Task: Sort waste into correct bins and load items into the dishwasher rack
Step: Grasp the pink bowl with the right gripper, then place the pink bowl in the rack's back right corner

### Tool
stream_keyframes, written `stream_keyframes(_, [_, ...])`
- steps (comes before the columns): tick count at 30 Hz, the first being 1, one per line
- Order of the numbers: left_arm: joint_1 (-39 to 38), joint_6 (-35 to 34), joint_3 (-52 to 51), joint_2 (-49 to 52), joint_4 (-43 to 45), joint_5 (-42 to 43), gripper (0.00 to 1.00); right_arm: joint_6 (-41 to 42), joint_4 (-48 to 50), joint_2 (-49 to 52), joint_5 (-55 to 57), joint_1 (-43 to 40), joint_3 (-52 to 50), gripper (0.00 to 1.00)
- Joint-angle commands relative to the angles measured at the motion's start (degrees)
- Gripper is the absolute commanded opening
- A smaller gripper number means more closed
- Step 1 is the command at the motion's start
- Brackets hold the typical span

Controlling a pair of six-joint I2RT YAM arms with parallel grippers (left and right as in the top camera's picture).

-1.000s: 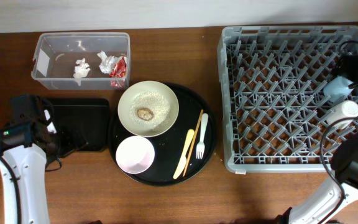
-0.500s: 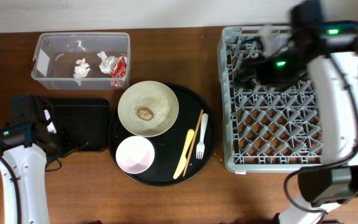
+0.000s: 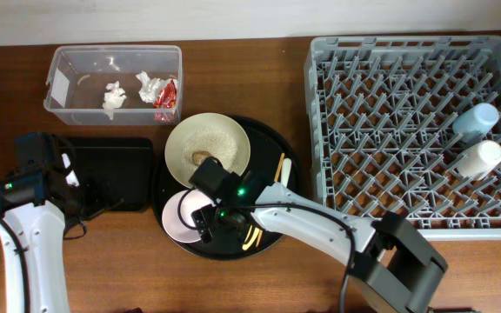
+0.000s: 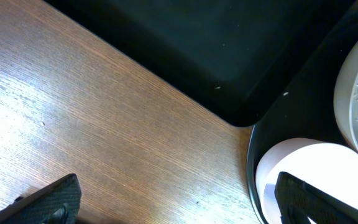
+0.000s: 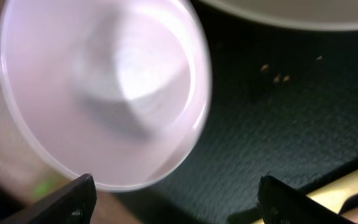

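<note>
Small pink bowl point(image 3: 179, 217) sits upright, mouth up, empty, on the front part of the round black tray point(image 3: 261, 136), on the side toward the shallow black tray point(image 3: 111, 161). It is just in front of the large cream bowl point(image 3: 207, 148). It's round, so there's no long axis to align to; what matters is which arc of rim the jaws straddle. Right gripper point(image 3: 205, 219) is over the bowl's rack-side rim, with the arm reaching in across the round tray from the front. In the wrist view the bowl point(image 5: 104, 87) fills the upper left and lies ahead of the right gripper point(image 5: 179, 202), offset toward 1 finger. The 2 fingertips stand wide apart: 1 overlaps the bowl's lower rim edge, the other is over bare tray near the yellow knife point(image 5: 353, 180). Jaws are spread and gripping nothing; I can't tell if the rim is touched. My read: the grasp line is off-centre, so it needs a shift toward the bowl to put 1 finger inside the wall and 1 outside. Left gripper point(image 4: 179, 205) is also spread and empty, over bare table point(image 4: 104, 124) by the shallow tray's corner. The bowl is near its inner finger but apart, so the right arm is clearly nearer. Dishwasher rack point(image 3: 316, 130) lies beyond the round tray on the far side from the bowl.
</note>
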Motion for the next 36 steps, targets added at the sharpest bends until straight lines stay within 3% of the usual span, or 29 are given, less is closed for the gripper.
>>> stream_keyframes(1, [0.1, -0.7, 0.0, -0.9, -0.5, 0.6, 0.99, 2.9, 6.1, 3.1, 4.1, 0.2, -0.5, 0.8])
stream_keyframes(2, [0.1, -0.7, 0.0, -0.9, -0.5, 0.6, 0.99, 3.7, 6.7, 3.7, 4.1, 0.2, -0.5, 0.77])
stream_keyframes(4, [0.1, -0.7, 0.0, -0.9, -0.7, 0.6, 0.99, 3.6, 7.9, 5.4, 5.6, 0.2, -0.5, 0.59])
stream_keyframes(5, [0.1, -0.8, 0.0, -0.9, -0.7, 0.6, 0.99, 3.6, 7.9, 5.9, 5.7, 0.2, -0.5, 0.55])
stream_keyframes(7, [0.1, -0.7, 0.0, -0.9, -0.7, 0.6, 0.99, 3.6, 7.8, 6.2, 5.8, 0.2, -0.5, 0.29])
stream_keyframes(10, [0.1, -0.7, 0.0, -0.9, -0.7, 0.6, 0.99, 3.6, 5.4, 6.0, 4.9, 0.1, 0.0, 0.04])
stream_keyframes(16, [0.1, -0.7, 0.0, -0.9, -0.7, 0.5, 0.99, -3.2, -9.4, -5.0, 9.3, -2.0, 6.9, 0.04])
stream_keyframes(19, [0.1, -0.7, 0.0, -0.9, -0.7, 0.5, 0.99, -7.2, -13.1, -13.9, 14.1, -11.1, 7.8, 0.04])
stream_keyframes(22, [0.1, -0.7, 0.0, -0.9, -0.7, 0.6, 0.99, -20.2, -10.9, -18.8, 25.7, -28.9, 8.0, 0.04])
stream_keyframes(23, [0.1, -0.8, 0.0, -0.9, -0.6, 0.6, 0.99, -23.2, -9.0, -18.8, 27.1, -34.4, 8.2, 0.04])
stream_keyframes(24, [0.1, -0.7, 0.0, -0.9, -0.7, 0.6, 0.99, -26.2, -2.9, -18.8, 28.8, -45.3, 8.2, 0.04])
stream_keyframes(28, [0.1, -0.7, 0.0, -0.9, -0.7, 0.6, 0.99, -39.4, 18.4, -16.7, 31.9, -63.5, 8.2, 0.04])
stream_keyframes(31, [0.1, -0.7, 0.0, -0.9, -0.7, 0.6, 0.99, -42.1, 29.5, -9.2, 53.6, -66.7, 8.2, 0.04])
stream_keyframes(33, [0.1, -0.7, 0.0, -0.9, -0.7, 0.6, 0.99, -46.4, 38.7, -3.0, 61.4, -66.7, 8.2, 0.04])
stream_keyframes(36, [0.1, -0.7, 0.0, -0.9, -0.9, 0.6, 0.99, -53.5, 49.8, 3.3, 62.5, -67.1, 8.2, 0.04])
